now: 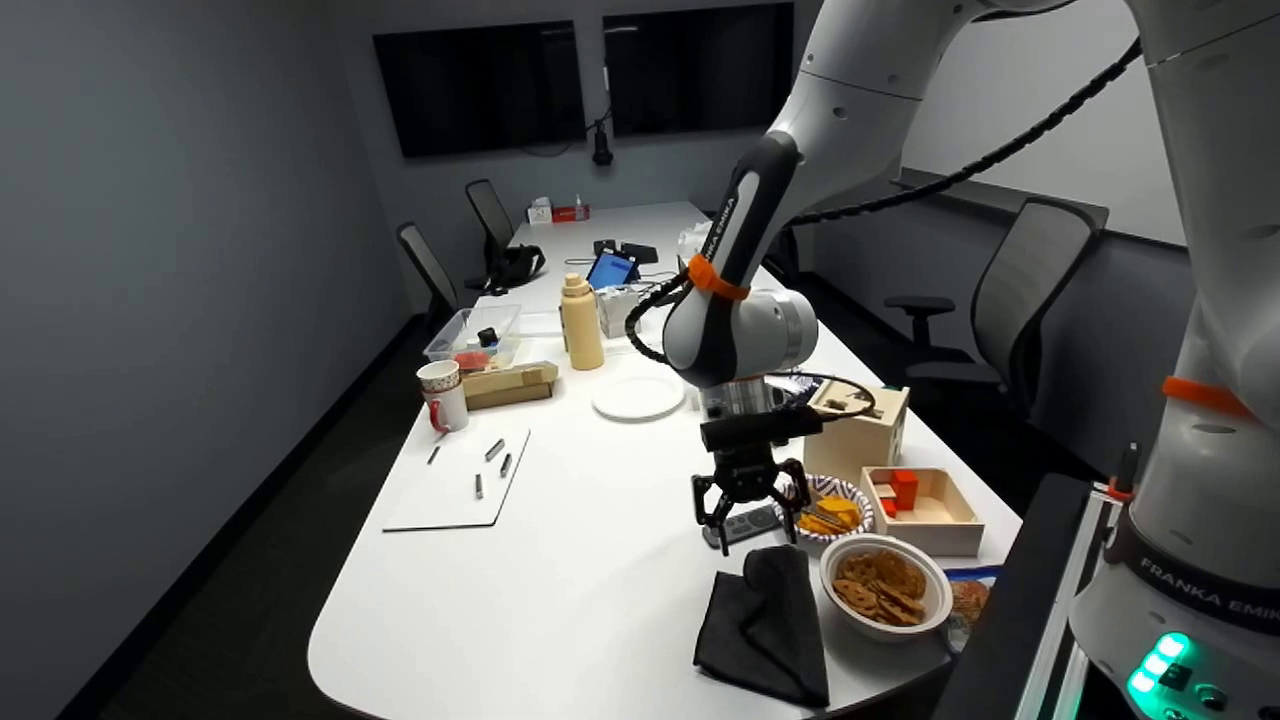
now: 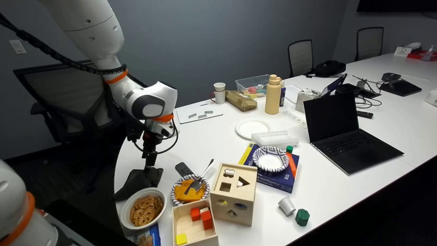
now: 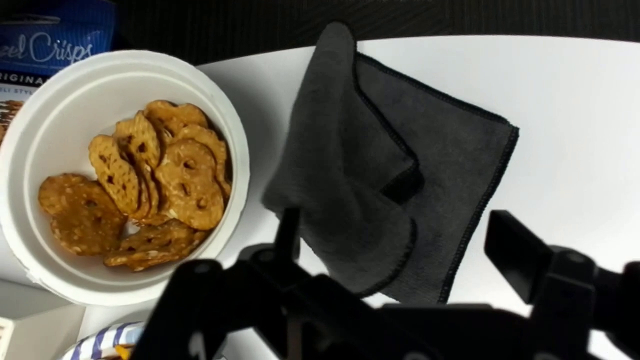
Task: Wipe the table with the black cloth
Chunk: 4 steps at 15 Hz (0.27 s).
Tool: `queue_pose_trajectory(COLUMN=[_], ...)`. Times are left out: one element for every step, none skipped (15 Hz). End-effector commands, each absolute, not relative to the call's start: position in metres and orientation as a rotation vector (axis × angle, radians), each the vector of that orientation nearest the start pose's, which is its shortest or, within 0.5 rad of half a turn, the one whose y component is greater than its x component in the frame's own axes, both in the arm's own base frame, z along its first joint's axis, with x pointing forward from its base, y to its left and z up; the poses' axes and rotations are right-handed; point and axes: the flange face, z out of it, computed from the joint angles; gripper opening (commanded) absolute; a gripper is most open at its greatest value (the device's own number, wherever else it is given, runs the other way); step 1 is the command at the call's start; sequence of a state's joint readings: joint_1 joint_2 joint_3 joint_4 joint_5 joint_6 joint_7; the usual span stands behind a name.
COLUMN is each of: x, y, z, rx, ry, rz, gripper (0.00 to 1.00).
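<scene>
The black cloth [image 1: 765,645] lies folded and crumpled on the white table [image 1: 520,620], near its rounded end. It also shows in an exterior view [image 2: 135,182] and, with one fold raised, in the wrist view [image 3: 450,150]. My gripper [image 1: 758,546] points down at the cloth's inner edge. In the wrist view the gripper [image 3: 394,220] is open, with its fingers wide apart and the near part of the cloth between them in the picture. Nothing is gripped. How far the fingertips are above the cloth I cannot tell exactly.
A white bowl of pretzel crisps [image 3: 75,125] stands close beside the cloth. A dark remote-like gadget [image 2: 184,169], a patterned bowl with orange food [image 1: 868,500], a wooden tray [image 1: 940,540] and a wooden shape box [image 2: 235,205] stand nearby. The table edge runs just beyond the cloth.
</scene>
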<state>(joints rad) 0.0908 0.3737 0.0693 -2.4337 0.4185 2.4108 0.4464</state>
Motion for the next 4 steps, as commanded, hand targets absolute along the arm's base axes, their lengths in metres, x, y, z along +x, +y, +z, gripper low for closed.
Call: queue_pose_trajectory(x=[0.4297, 0.4324, 0.4343, 0.4358], y=[0.0794, 0.0796, 0.0807, 0.0806], z=[0.1555, 0.1588, 0.1626, 0.1654], rx=[-2.851, -2.861, -2.872, -2.879], ry=[0.906, 0.895, 0.878, 0.870], rz=[0.622, 0.612, 0.599, 0.591], gripper=[1.00, 1.00, 1.00, 1.00])
